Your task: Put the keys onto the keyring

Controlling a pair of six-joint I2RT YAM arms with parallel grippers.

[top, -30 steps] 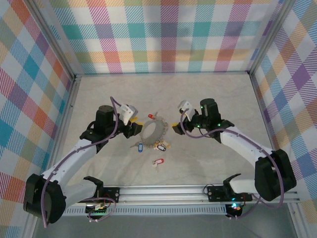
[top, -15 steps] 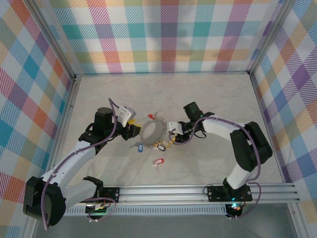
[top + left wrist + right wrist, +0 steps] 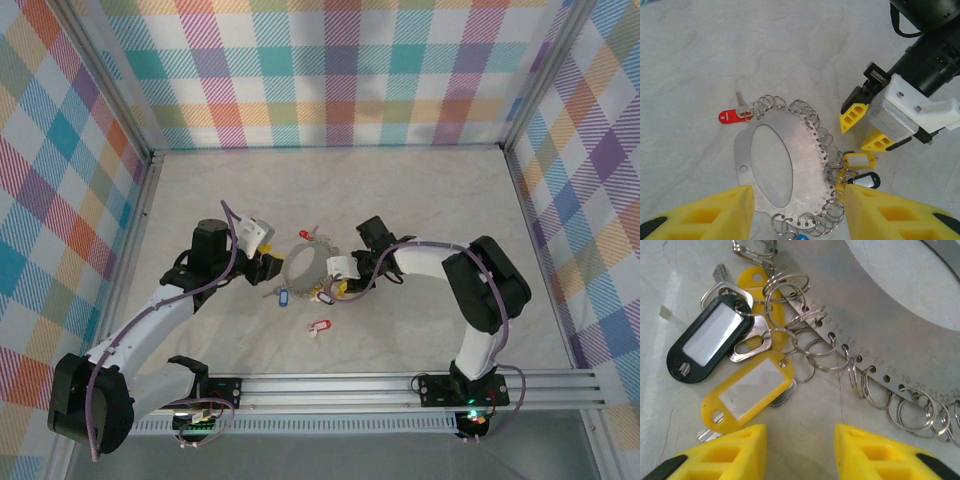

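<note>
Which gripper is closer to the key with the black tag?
Right. The right gripper sits just beside the black-tagged key; the left gripper is across the keyring from it.

The top camera sits high above and behind the arm bases [image 3: 300, 385] and looks down on the whole table [image 3: 420, 200], so the keyring [image 3: 308, 262] appears small near the middle. The left wrist camera looks from the left of the keyring, down and across it, rather near, between its own yellow fingers [image 3: 705, 215]. Beyond the keyring it catches the right gripper [image 3: 863, 129]. The right wrist camera is very near the keyring's right edge and faces steeply down. Both wrist views share this edge, with the yellow tag [image 3: 747, 390] and the black tag [image 3: 710, 337].
</note>
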